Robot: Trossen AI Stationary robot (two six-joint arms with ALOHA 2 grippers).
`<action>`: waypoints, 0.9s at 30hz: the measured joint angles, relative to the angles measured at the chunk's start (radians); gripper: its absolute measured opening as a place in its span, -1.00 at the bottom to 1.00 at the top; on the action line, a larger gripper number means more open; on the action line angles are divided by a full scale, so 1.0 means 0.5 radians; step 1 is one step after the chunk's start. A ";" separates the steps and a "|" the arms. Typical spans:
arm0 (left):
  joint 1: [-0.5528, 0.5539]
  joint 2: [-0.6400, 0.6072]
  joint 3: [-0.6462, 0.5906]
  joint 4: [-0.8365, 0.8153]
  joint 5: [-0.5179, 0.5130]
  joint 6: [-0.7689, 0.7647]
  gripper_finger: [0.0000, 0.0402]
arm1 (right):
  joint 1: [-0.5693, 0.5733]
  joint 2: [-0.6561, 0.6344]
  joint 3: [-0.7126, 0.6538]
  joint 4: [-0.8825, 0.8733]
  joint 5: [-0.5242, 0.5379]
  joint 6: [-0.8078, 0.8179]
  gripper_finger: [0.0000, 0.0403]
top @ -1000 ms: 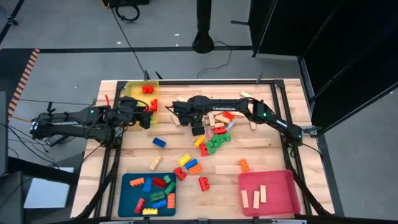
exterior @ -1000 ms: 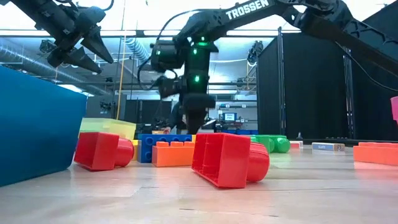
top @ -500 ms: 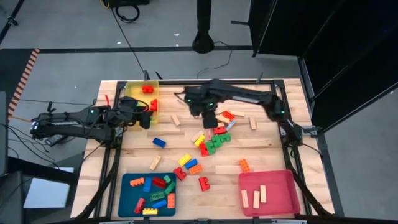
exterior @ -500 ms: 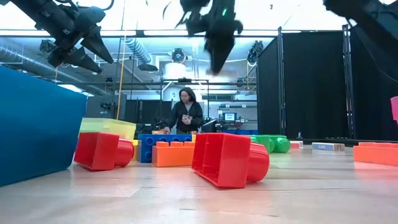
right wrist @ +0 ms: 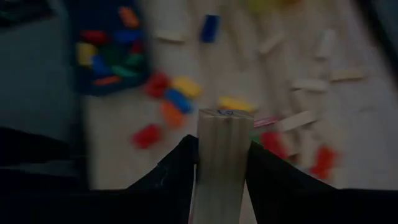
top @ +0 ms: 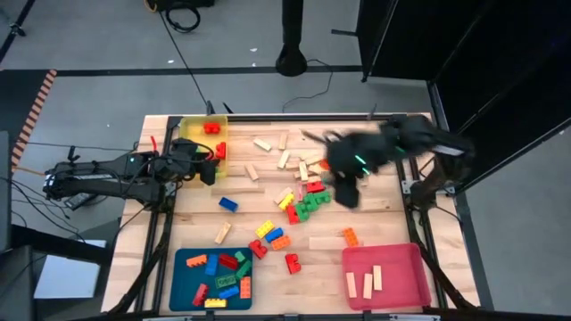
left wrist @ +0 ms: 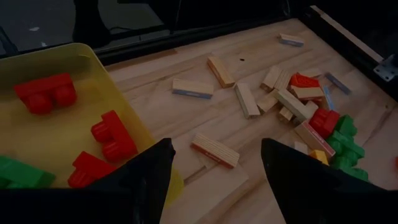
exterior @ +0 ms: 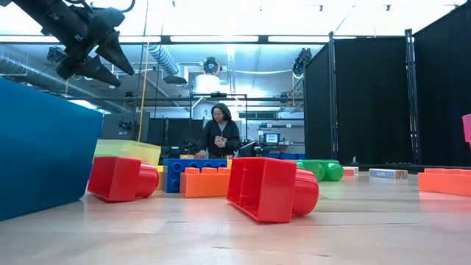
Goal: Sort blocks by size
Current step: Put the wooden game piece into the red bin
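Studded bricks in several colours lie in a heap at mid-table, with pale wooden bars scattered behind them. My right gripper, blurred in the high view, is up in the air right of the heap, shut on a wooden bar. My left gripper stands open with nothing between its fingers, over the right-hand edge of the yellow tray; it also shows in the low view. The yellow tray holds red and green bricks. My right gripper pinches the wooden bar by its two long sides between both fingers. The bar lies along the fingers, and its free end sticks out past the fingertips. The fingers slant downward, and the bar is lifted clear of the table.
A blue tray with coloured bricks stands at the near left, and a pink tray with wooden bars at the near right. A person stands in the room behind the table. Big red bricks lie close to the low camera.
My right gripper has risen from among the wooden bars at the far middle of the table and swung toward the right edge, rolling as it went. It keeps the wooden bar between its fingers and has climbed out of the low view.
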 joint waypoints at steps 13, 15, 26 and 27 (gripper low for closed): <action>0.000 0.000 0.000 -0.001 0.078 -0.002 0.26 | 1.211 -0.031 -0.376 -0.002 0.147 1.737 -0.37; 0.000 0.000 0.000 0.000 0.085 -0.002 0.26 | 1.324 -0.031 -0.578 -0.002 0.063 2.002 -0.37; 0.000 0.000 0.000 0.000 0.063 -0.002 0.26 | 1.574 -0.031 -1.723 0.714 -0.255 2.571 -0.37; 0.000 0.001 0.000 0.000 0.057 -0.002 0.26 | 1.561 -0.031 -1.820 0.811 -0.255 2.570 -0.37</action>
